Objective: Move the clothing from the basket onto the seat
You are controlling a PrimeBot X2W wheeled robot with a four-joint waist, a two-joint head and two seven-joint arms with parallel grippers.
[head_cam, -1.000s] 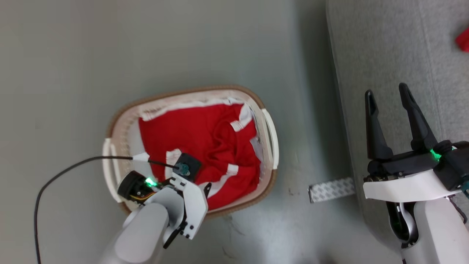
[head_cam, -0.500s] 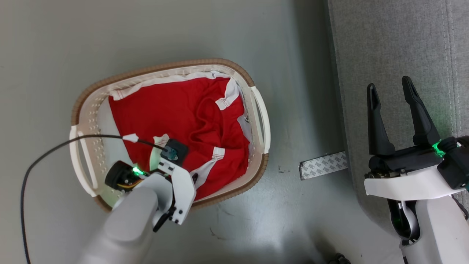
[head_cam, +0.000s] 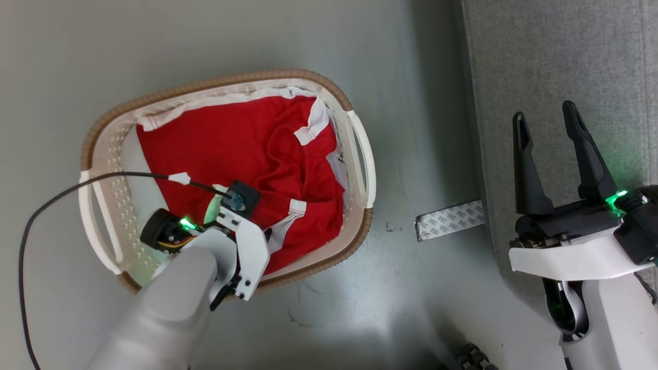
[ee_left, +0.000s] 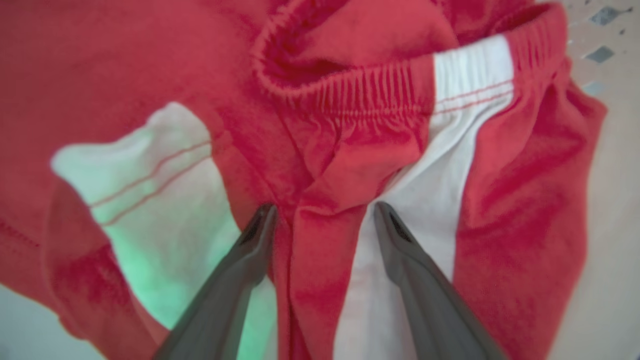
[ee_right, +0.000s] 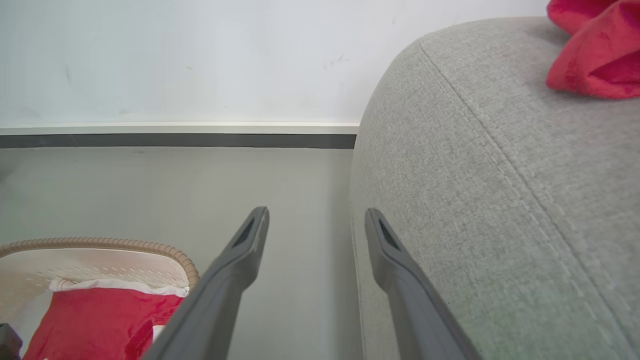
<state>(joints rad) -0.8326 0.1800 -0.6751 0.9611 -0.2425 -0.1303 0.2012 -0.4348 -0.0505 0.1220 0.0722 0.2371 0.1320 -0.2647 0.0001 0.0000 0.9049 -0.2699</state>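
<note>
The clothing (head_cam: 231, 149) lies crumpled in the basket (head_cam: 216, 85), which stands on the grey floor (head_cam: 257, 36) beside the seat (head_cam: 555, 51). It is bright red soft fabric with white trim along the far edge and white cuff-like bands, each crossed by two thin red stitch lines. In the left wrist view the clothing (ee_left: 350, 150) shows a gathered elastic hem, a white stripe running down one side and another white panel tinted green by the wrist light.

The left arm (head_cam: 241, 246) reaches down into the basket. The left gripper (ee_left: 324, 215) has its fingers spread, tips down at the fabric with a raised red fold between them; nothing is pinched.

The right gripper (head_cam: 544, 112) hangs over the near edge of the seat, fingers apart and holding nothing. In its own view the right gripper (ee_right: 316, 214) points toward the wall, with the basket (ee_right: 100, 245) at lower left. A separate red garment (ee_right: 590, 65) lies on top of the light grey woven seat (ee_right: 475, 175).

A strip of patterned tape (head_cam: 450, 220) lies on the floor against the seat's base.
</note>
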